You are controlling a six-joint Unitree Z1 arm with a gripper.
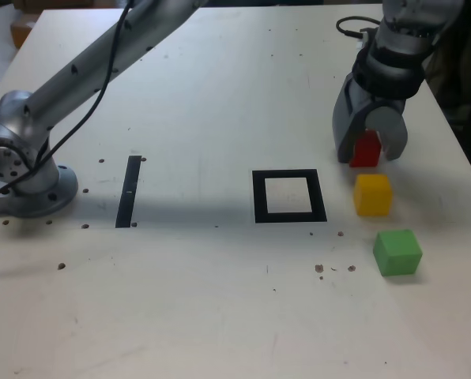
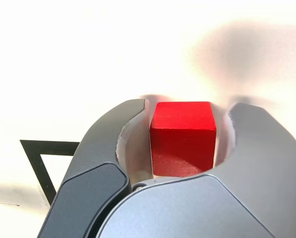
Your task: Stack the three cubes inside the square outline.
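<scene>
So the gripper is down around the red cube, jaws part open and straddling it. Can't tell if they've actually pinched it yet; the wrist view shows small gaps either side. That cube sits on the table right of the square outline in the exterior view, just behind the yellow cube, with the green cube nearest the camera. I'd close squarely on flat faces, then lift straight. Being a cube, there's no long axis; it looks roughly square to the outline.
</scene>
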